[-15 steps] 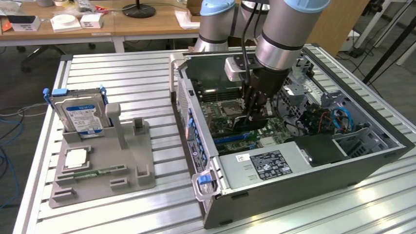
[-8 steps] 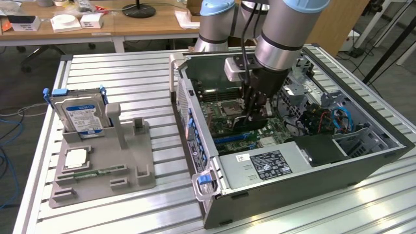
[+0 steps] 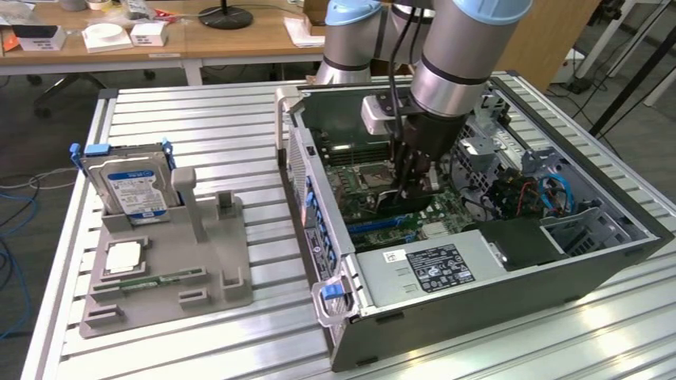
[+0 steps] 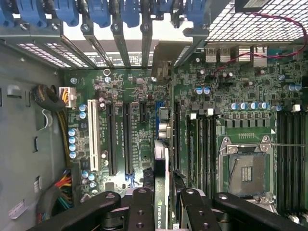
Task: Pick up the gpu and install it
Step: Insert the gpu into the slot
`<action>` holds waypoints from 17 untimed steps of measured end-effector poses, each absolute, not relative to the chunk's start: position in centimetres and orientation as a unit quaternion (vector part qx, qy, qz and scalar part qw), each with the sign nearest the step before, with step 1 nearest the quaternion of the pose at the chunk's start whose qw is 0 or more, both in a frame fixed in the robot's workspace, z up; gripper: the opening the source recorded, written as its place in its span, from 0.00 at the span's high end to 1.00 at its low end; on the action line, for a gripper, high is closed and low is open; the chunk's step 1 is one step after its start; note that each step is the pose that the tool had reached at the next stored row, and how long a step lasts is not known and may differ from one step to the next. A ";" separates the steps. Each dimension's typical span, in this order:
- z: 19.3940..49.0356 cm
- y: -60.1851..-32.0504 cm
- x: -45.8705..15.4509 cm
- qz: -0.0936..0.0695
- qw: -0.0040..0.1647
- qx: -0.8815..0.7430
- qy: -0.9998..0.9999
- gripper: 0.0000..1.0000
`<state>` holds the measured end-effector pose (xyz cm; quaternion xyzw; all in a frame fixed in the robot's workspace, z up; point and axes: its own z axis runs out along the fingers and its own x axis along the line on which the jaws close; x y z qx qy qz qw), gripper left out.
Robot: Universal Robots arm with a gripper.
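A: Now, position of the gpu (image 4: pixel 160 144)?

B: Clenched edgewise between the pads of the tool (image 4: pixel 161 204), lower centre of the wrist frame. Long axis parallel to the expansion slots (image 4: pixel 120 139), bracket end toward the rear slot covers (image 4: pixel 120 43) at the upper edge. Directly under the tool, over the motherboard (image 3: pixel 365 170) inside the open case (image 3: pixel 602 237).

A: Surroundings and obstructions?

B: CPU socket (image 4: pixel 248 166) and memory slots (image 4: pixel 288 159) at right of the wrist frame; cable bundle (image 4: pixel 60 185) at lower left. On the surface (image 3: pixel 201 119), a grey fixture (image 3: pixel 201 245) carrying the hard drive (image 3: pixel 127 186), well apart at left of the exterior frame. Seating depth in the slot: indeterminate.
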<state>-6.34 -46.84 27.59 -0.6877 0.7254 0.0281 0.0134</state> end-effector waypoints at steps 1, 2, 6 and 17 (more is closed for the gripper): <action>27.5 -46.8 -6.4 0.028 0.013 -0.688 0.725 0.74; 27.5 -46.9 -6.4 0.028 0.013 -0.688 0.725 0.74; 27.3 -46.9 -6.6 0.028 0.013 -0.688 0.725 0.74; 26.9 -47.2 -6.9 0.028 0.013 -0.688 0.725 0.74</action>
